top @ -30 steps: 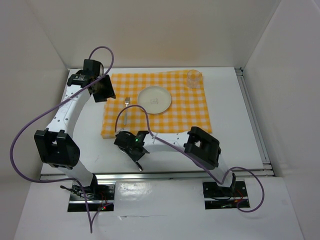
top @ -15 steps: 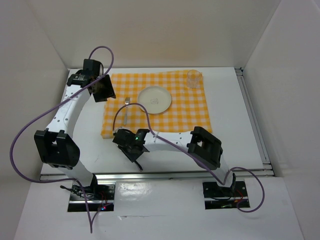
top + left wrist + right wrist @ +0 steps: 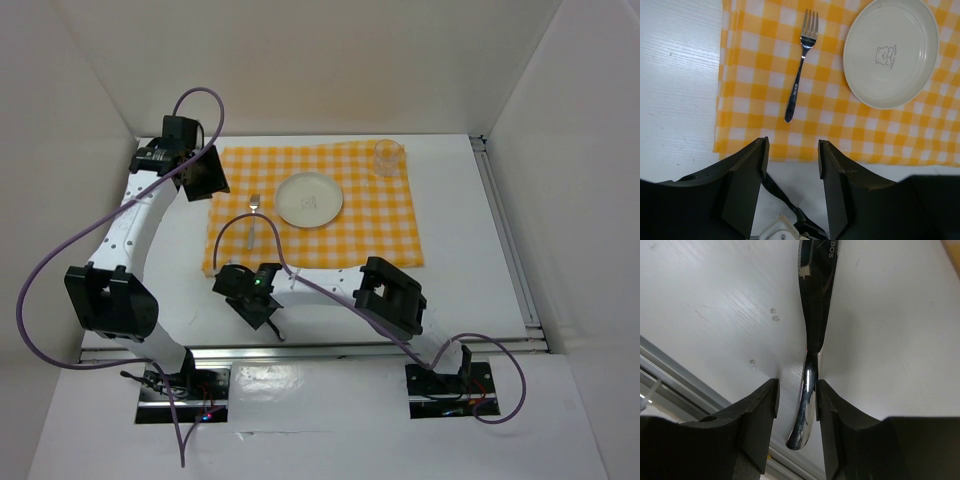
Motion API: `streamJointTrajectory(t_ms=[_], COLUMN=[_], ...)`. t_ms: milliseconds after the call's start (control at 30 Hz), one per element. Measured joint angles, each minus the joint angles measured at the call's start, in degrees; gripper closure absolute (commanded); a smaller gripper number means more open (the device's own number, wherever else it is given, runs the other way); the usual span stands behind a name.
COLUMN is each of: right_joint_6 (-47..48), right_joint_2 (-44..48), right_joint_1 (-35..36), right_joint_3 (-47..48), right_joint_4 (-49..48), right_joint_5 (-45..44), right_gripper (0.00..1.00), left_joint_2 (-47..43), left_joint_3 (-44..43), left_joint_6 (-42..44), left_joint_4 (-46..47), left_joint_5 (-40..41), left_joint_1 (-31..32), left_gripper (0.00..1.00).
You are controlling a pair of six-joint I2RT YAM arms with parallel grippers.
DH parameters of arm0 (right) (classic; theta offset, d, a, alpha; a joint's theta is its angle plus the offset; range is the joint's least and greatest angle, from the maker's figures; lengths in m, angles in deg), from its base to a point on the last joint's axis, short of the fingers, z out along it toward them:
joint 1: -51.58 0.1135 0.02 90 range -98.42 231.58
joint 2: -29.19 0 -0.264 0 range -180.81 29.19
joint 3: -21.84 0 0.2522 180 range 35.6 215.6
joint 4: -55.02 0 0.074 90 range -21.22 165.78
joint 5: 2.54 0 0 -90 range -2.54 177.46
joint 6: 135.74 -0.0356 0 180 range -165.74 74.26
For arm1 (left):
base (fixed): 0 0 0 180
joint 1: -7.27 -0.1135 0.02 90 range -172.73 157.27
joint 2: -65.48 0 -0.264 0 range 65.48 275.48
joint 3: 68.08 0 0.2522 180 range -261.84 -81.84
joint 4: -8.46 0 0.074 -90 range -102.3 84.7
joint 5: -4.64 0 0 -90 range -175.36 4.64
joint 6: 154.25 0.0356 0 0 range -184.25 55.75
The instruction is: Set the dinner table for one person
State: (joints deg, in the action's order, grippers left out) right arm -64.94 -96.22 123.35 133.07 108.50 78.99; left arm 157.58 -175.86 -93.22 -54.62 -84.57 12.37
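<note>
A shiny metal utensil point(image 3: 812, 340) lies flat on the white dinner table point(image 3: 880, 315) near its front edge; its handle and wide flat part show. My right gripper point(image 3: 797, 390) is open around that handle, and the right finger point(image 3: 832, 405) is against it or nearly so. In the top view the right gripper point(image 3: 268, 318) sits just in front of the yellow checked cloth point(image 3: 380, 225). A fork point(image 3: 799, 70) lies on the cloth left of a cream plate point(image 3: 890, 52). My left gripper point(image 3: 792, 147) hangs open and empty above the cloth's left side.
A clear glass point(image 3: 388, 158) stands on the cloth's far right corner. A metal rail point(image 3: 685, 375) runs along the table's front edge right by the utensil's end. White walls enclose the table on three sides.
My right gripper has gone from shut to open, letting go of the utensil handle, and the right arm has shifted a little to the left. The left arm has barely moved.
</note>
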Motion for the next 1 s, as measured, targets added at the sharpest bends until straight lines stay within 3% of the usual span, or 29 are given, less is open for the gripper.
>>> streamJointTrajectory(t_ms=[1000], right_joint_6=[0.96], right_joint_2=[-1.18], right_joint_1=[-0.02], right_joint_3=[1.46], right_joint_4=[3.15], right_joint_5=[0.57], right_gripper=[0.54], left_joint_2=[-0.04], left_joint_3=[0.0], left_joint_6=[0.0], left_joint_4=[-0.02], left_joint_5=[0.39], left_joint_1=[0.0], left_gripper=[0.4])
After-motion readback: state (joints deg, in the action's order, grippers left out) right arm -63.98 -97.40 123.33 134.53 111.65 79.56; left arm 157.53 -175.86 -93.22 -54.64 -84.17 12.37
